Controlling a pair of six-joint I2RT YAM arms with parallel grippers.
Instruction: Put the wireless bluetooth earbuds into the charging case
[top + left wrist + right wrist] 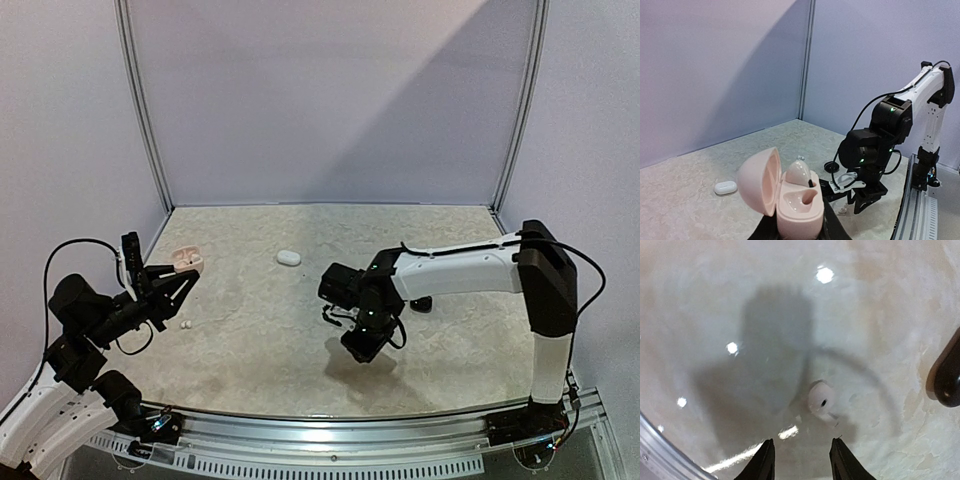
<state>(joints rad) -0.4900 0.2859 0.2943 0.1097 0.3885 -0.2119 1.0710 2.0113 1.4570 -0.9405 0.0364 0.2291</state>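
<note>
My left gripper [797,227] is shut on an open pale pink charging case [790,200], lid tilted to the left. A pink earbud [800,172] sits in the case's far socket; the near socket [807,196] is empty. From above, the case [186,261] is at the far left, at the tips of my left gripper [170,285]. My right gripper [802,460] hangs open just above the table. A pale earbud [821,397] lies on the table a little ahead of its fingertips, nothing between them. From above, my right gripper [362,342] is at centre right and hides that earbud.
A shut white case [289,257] lies at the back centre of the table. Two small white earbuds lie on the table near the left arm. A black rounded object [947,375] sits to the right of my right gripper. Grey walls enclose the table.
</note>
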